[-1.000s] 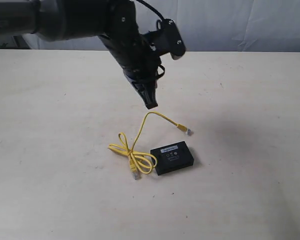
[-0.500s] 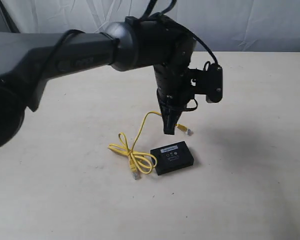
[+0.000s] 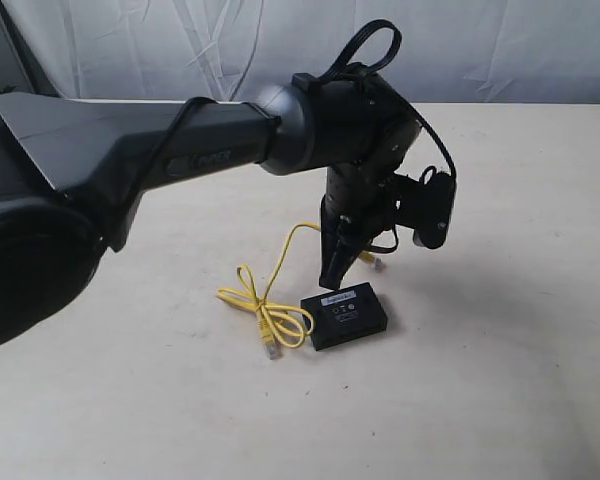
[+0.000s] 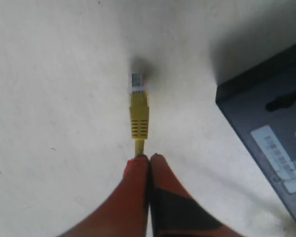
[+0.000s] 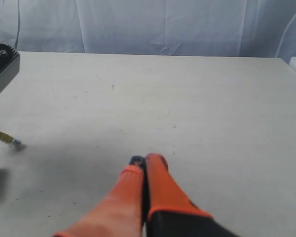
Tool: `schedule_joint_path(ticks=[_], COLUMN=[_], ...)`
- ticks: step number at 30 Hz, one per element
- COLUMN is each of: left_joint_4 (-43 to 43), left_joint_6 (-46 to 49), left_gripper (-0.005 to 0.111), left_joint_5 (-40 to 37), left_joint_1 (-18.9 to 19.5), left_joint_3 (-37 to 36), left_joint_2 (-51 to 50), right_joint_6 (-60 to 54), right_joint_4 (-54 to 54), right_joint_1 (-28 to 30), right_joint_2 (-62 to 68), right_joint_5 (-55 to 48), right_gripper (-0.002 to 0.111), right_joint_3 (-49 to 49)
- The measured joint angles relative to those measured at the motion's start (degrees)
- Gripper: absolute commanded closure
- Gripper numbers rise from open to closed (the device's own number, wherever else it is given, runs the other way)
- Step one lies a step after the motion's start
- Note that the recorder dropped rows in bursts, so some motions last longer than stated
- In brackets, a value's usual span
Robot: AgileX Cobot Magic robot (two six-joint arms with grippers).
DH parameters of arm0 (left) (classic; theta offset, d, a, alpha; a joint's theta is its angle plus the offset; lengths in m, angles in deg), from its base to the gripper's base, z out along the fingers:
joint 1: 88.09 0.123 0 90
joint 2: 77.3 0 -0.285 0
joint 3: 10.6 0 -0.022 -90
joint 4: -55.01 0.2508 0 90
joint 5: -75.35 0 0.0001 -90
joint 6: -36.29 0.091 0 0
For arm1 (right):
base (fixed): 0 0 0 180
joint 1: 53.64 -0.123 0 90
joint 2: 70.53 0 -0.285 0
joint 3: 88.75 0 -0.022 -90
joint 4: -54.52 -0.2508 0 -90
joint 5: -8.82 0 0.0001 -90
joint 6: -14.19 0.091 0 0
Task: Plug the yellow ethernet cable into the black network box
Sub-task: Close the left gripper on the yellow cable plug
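A thick arm of dark grey and black (image 3: 130,150) is seen in the exterior view, round in section, with faint lettering along its side. A black cable loop (image 3: 365,50) is carried above its wrist, and a small black camera housing (image 3: 425,205) is mounted beside it. The left tool (image 4: 149,159) and the right tool (image 5: 144,160) are fitted with tapered orange fingers on black bases.
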Motion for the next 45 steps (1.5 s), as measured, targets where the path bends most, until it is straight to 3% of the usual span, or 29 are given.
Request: schedule_joint_path(ticks=[5, 10, 12, 33, 35, 38, 39, 45], left_joint_4=[0.03, -0.82, -0.82, 0.15, 0.15, 0.15, 0.15, 0.15], left_joint_6=[0.25, 0.35, 0.48, 4.15, 4.36, 4.49, 4.49, 3.01], left_gripper=[0.103, 0.076, 0.072, 0.073, 0.077, 0.103, 0.107, 0.107], left_joint_5=[1.85, 2.63, 4.03, 5.32, 5.32, 5.32, 5.2, 4.0], left_joint_1=[0.0, 0.0, 0.0, 0.56, 0.56, 0.56, 0.56, 0.56], left_joint_3=[0.1, 0.17, 0.17, 0.17, 0.17, 0.17, 0.17, 0.17], left_joint_2=[-0.27, -1.65, -1.74, -3.22, -3.22, -3.22, -3.22, -3.22], right_joint_6=[0.0, 0.0, 0.0, 0.0, 0.0, 0.0, 0.0, 0.0], right_joint_4=[0.0, 0.0, 0.0, 0.0, 0.0, 0.0, 0.0, 0.0], right_joint_1=[0.0, 0.0, 0.0, 0.0, 0.0, 0.0, 0.0, 0.0], right_joint_2=[0.0, 0.0, 0.0, 0.0, 0.0, 0.0, 0.0, 0.0], right_joint_5=[0.0, 0.0, 0.0, 0.0, 0.0, 0.0, 0.0, 0.0], right_gripper=[0.109, 0.109, 0.109, 0.109, 0.109, 0.109, 0.109, 0.109], right_joint_3=[0.0, 0.0, 0.0, 0.0, 0.0, 0.0, 0.0, 0.0])
